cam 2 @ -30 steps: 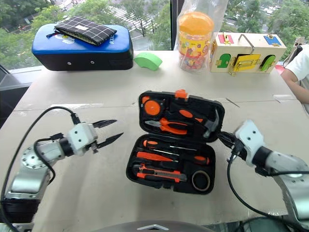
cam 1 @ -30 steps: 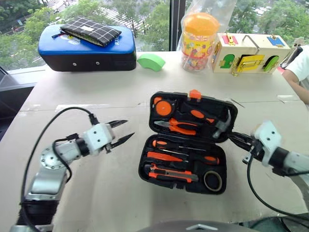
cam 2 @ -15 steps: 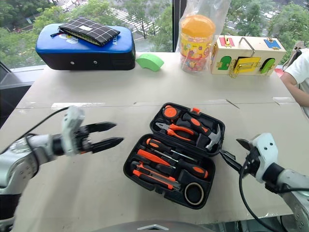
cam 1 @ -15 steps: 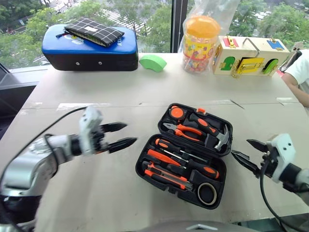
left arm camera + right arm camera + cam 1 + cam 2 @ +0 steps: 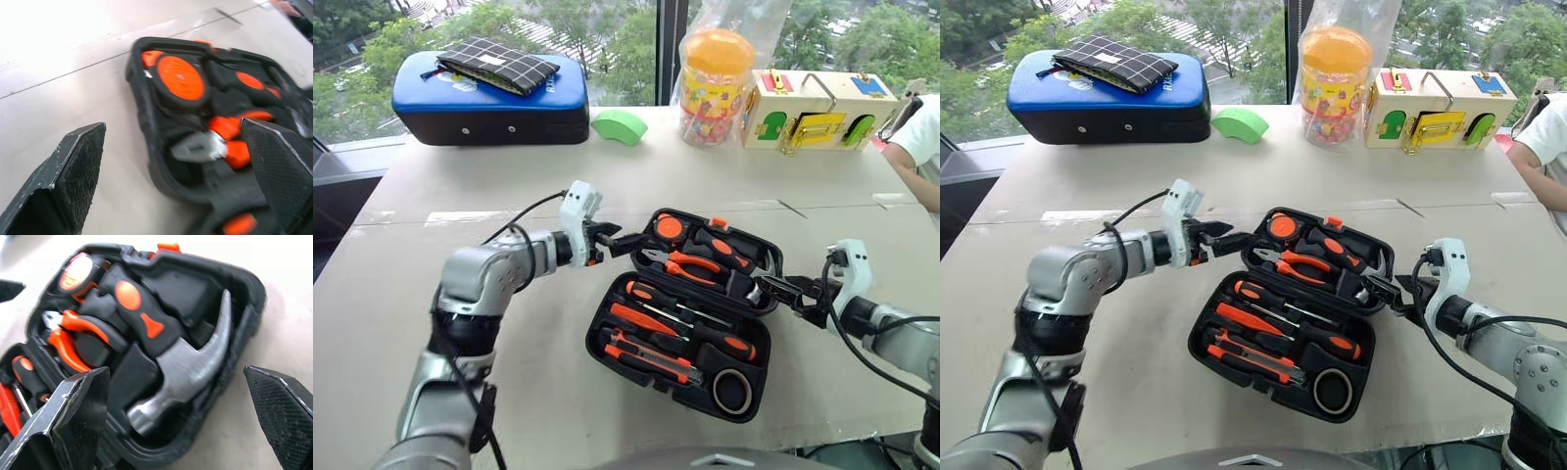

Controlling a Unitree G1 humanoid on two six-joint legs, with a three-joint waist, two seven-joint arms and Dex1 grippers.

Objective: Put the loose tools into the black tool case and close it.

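Black moulded tool case (image 5: 690,308) lies open near the desk's front edge, right of centre, lid half toward the window, tray half toward the robot. Left arm reaches in from the left side of the desk, forearm about level, left gripper (image 5: 619,239) aimed at the lid's left corner by the orange tape measure (image 5: 671,228); whether it touches the rim I can't tell. Right arm comes in low from the desk's right side, right gripper (image 5: 785,290) pointing at the lid's right end next to the hammer head (image 5: 195,377). Desk (image 5: 558,186) is pale beige board with taped seams. Along its far edge, by the window: blue-topped black case (image 5: 489,98) with a checked pouch (image 5: 497,64) on top, green wedge (image 5: 620,125), orange-lidded jar (image 5: 715,86), wooden latch box (image 5: 820,106). A person's sleeve (image 5: 922,127) shows at the right edge. Trees outside the glass. Both sets of jaws are spread wide and grip nothing; in each wrist view the fingers straddle a lid corner. Inside the case: pliers (image 5: 690,262) and hammer in the lid, screwdrivers (image 5: 680,318), orange cutter (image 5: 651,354) and tape roll (image 5: 732,390) seated in the tray.
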